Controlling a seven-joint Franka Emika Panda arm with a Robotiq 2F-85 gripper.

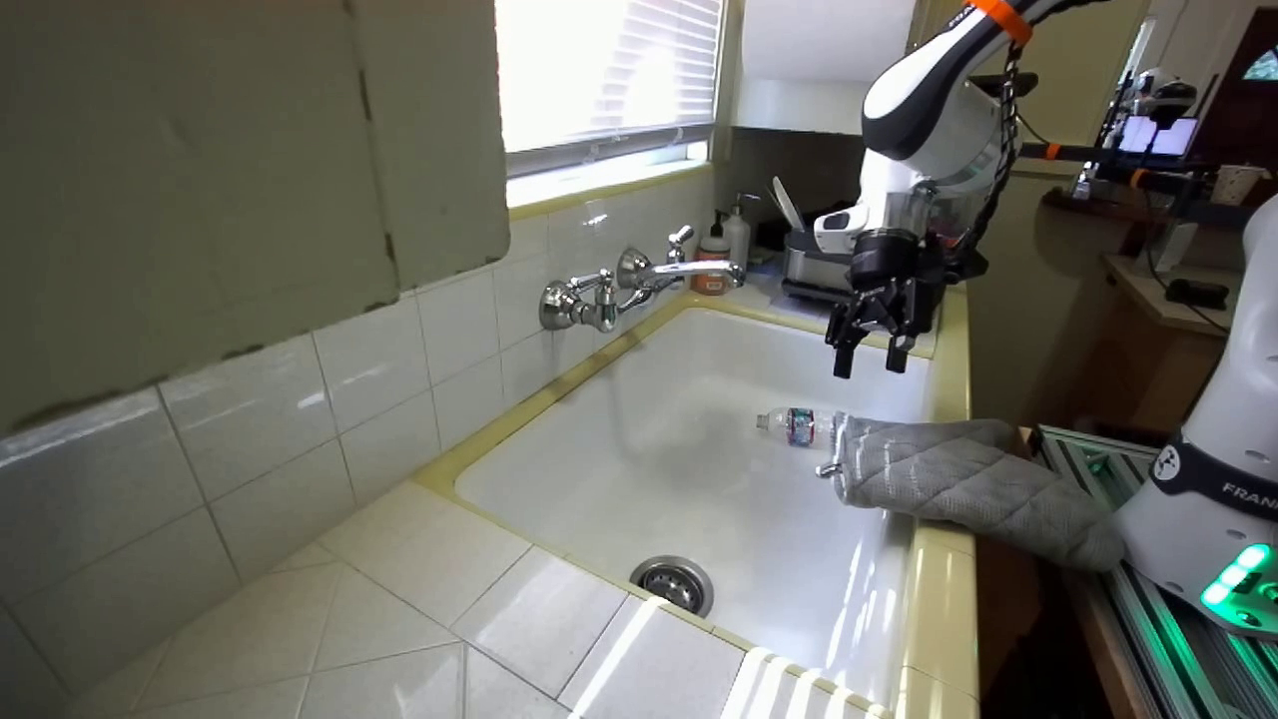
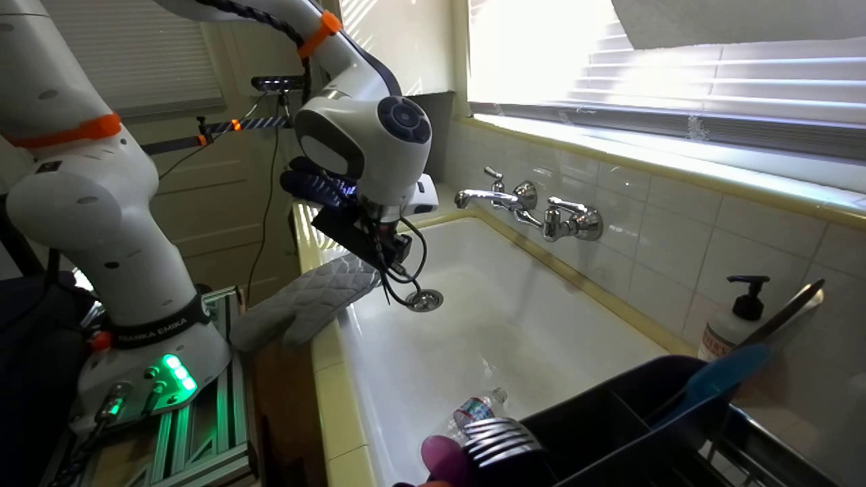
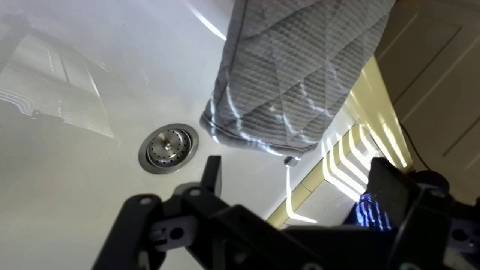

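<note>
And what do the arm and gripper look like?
The arm is white and rounded, with dark trim, orange bands, a black braided cable, and green lights and a FRANKA EMIKA label at its base. The gripper is black, with two blocky fingers.

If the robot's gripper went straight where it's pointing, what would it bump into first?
Probably the gray oven mitt, at its end over the sink. The open gripper points down around there, but depth is unclear: it might hit the sink bottom instead.
</note>
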